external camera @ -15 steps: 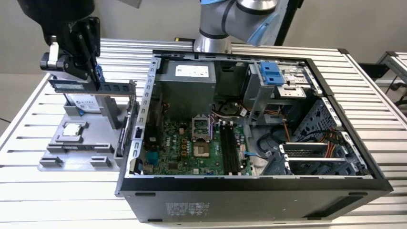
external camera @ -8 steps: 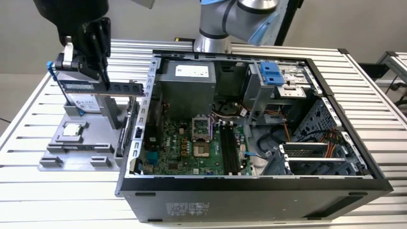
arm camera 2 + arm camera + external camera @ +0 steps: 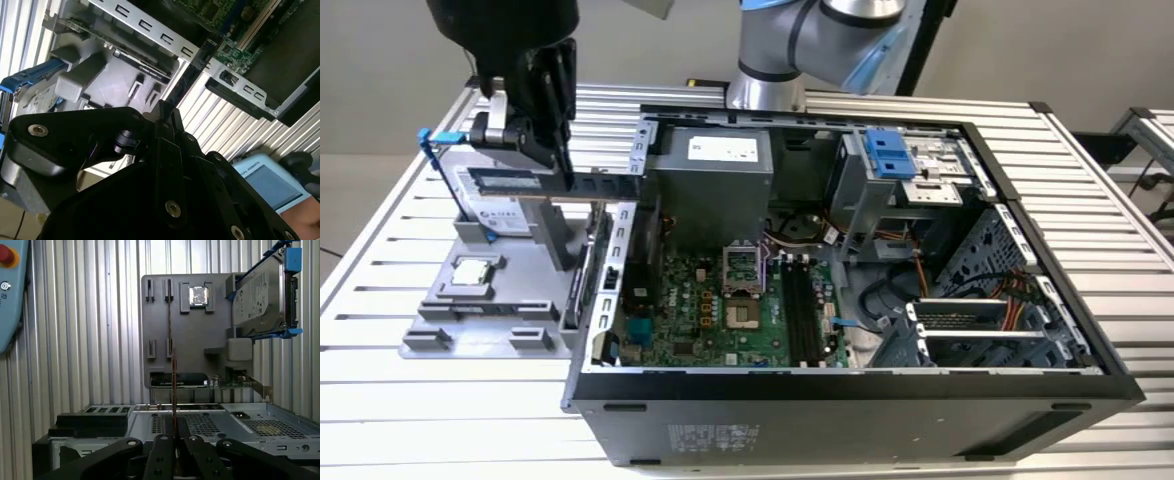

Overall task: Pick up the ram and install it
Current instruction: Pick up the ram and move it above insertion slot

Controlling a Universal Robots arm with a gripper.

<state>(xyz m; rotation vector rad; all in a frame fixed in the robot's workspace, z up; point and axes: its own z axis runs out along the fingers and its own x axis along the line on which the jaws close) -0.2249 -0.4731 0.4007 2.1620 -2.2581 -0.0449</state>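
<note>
Snagging worries me: the black pincer (image 3: 173,433) grips the long, thin green ram stick (image 3: 193,70) over the grey plastic tray (image 3: 494,322), its end close beside the open case's metal wall (image 3: 638,142).

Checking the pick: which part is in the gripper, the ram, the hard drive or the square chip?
The ram, the thin stick clamped in the gripper; the hard drive and chip sit on the grey holder.

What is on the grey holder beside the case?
The square silver chip and the blue-framed hard drive sit on the grey holder; the ram, held in the claw, hides a thin strip of it.
</note>
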